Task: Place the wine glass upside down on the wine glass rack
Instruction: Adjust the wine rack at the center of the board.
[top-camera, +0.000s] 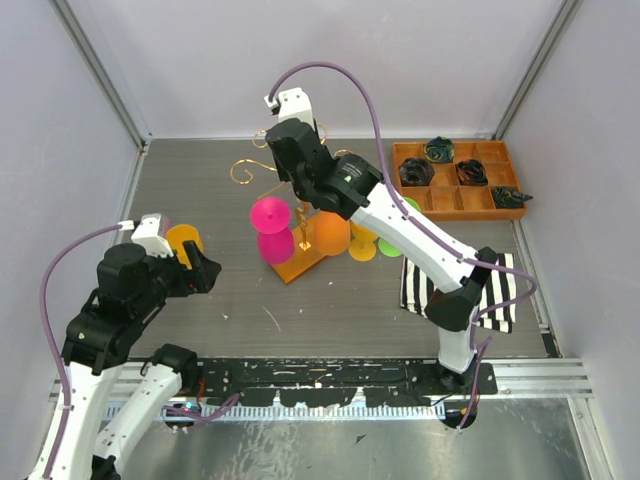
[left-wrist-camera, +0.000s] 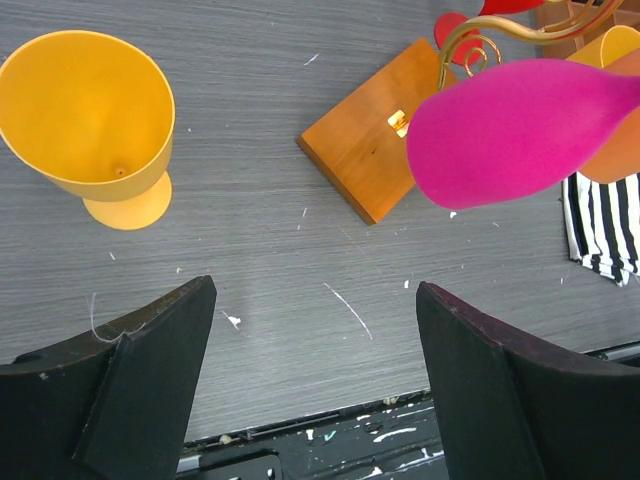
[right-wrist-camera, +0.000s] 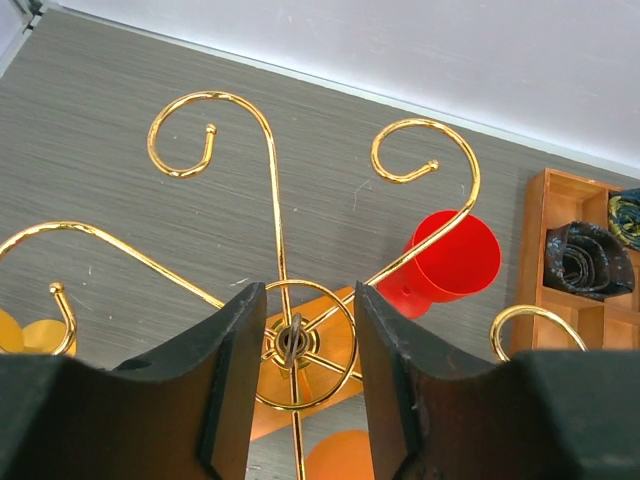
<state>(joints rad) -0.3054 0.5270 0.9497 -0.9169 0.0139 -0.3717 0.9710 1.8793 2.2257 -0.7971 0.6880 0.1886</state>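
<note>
1. wine glass: yellow, upright on the table, well left of the wine glass rack, not touching it. Not hung, so the task looks barely begun.
2. Rack stands on its wooden base. A magenta glass seems to hang off the rack's left side. An orange glass sits just right of the rack's post; can't tell if it hangs or stands.
3. left gripper: near-left of the rack, jaws wide apart, nothing in them, yellow glass ahead and to its left. Probably lining up for the pick.
4. right gripper: directly above the rack, jaws about half closed, straddling the rack's centre ring. Can't tell if they pinch it. Likely there to steady the rack.
5. Views:
   - The right wrist alone shows the scroll arms from above, far hooks bare, and most of a red glass on the rack's far side.
   - The top view alone shows both arms; it also shows a wooden tray far right of the rack.
   - The left wrist alone shows the yellow bowl is empty.
</note>
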